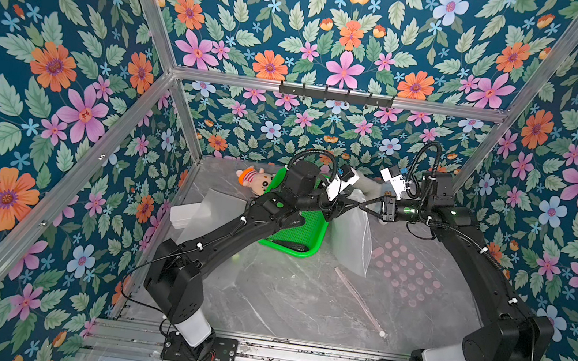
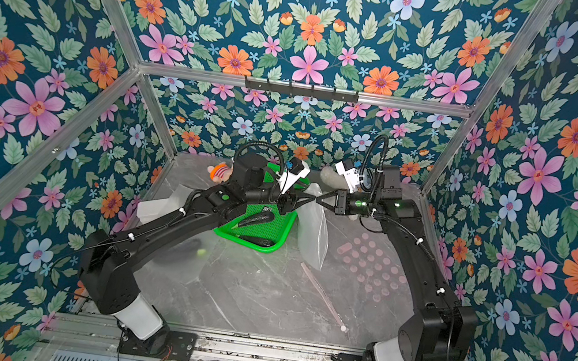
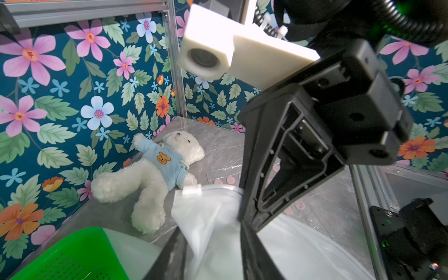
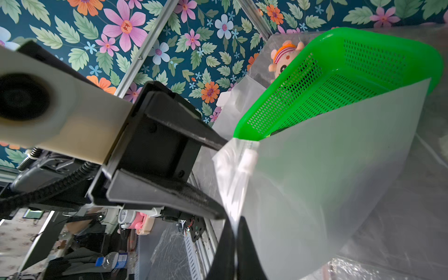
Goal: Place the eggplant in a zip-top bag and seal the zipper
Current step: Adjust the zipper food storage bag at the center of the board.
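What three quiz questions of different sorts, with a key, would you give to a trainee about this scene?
1. True or false: the jaws of the right gripper are shut on the plain translucent bag.
2. What lies in the green basket?
3. Where is the dotted bag? A) flat on the table B) inside the basket C) hanging in the air

Key: 1 true. 2 dark eggplants. 3 A.
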{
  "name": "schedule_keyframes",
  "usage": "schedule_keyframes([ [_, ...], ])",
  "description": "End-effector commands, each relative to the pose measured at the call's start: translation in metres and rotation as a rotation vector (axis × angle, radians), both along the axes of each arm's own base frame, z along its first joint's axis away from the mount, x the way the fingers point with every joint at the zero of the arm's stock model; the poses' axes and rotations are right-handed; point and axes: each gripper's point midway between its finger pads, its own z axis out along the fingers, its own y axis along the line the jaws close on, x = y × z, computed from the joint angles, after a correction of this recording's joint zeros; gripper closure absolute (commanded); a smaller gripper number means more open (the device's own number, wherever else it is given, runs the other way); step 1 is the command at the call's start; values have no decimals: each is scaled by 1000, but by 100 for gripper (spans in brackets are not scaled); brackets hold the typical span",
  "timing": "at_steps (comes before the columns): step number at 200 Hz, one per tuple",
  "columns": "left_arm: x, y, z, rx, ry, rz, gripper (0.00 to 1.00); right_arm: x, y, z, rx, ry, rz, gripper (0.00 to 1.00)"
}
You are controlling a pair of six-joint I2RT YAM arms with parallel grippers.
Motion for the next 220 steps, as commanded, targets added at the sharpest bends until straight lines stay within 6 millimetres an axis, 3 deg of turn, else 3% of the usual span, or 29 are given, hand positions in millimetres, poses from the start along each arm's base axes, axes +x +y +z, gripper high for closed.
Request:
schedule_keyframes([
  [1,-10,2,0,41,30,-77,49,-7,-4,6,-63,-118,29,100],
  [24,-3,15,8,44,78,-104,41,-23,-2,9,-91,-173,90,100],
  [55,6,33,15,64,193,-185,41,-46,3,5,-97,-214,176,100],
  [116,-28,30,-25,197,379,-402,41,-69,16,9,-56,-230,291,100],
  [157,-43,30,-8,130,359,-465,40,-65,18,7,-54,-215,288,100],
  [193,-19,33,6,93,318,-343,41,-64,16,2,-68,-204,282,100],
  [220,-27,37,23,31,306,-396,38,-64,17,1,-70,-202,282,100],
])
